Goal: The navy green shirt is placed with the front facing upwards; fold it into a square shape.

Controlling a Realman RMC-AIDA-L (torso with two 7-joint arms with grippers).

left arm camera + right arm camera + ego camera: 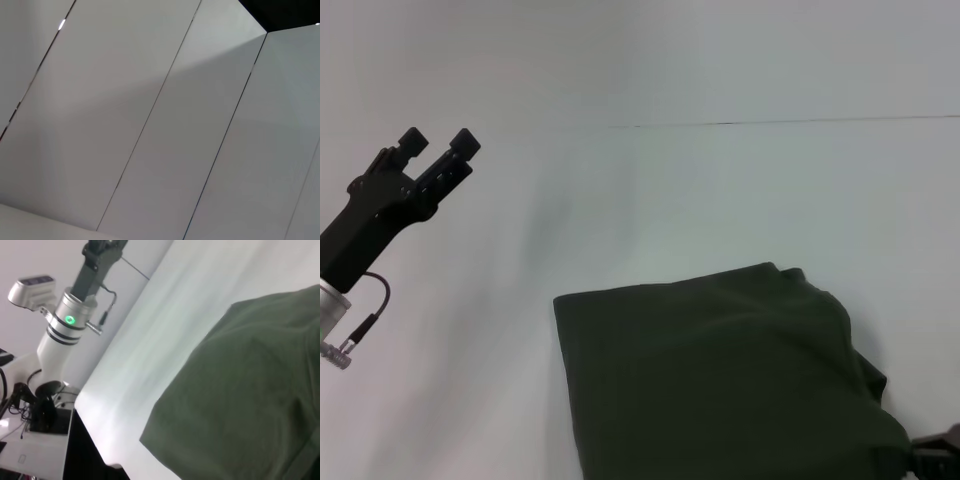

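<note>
You see the navy green shirt (720, 380) lying on the white table (720, 190), low and toward the right side in the head view. It is folded into a thick, nearly square bundle, plain side up, with a lumpy right edge. Your left gripper (438, 150) is lifted up on the left, well apart from the shirt, with its two fingers spread wide and nothing between them. Your right gripper (940, 445) just peeks in at the bottom right corner beside the shirt.
</note>
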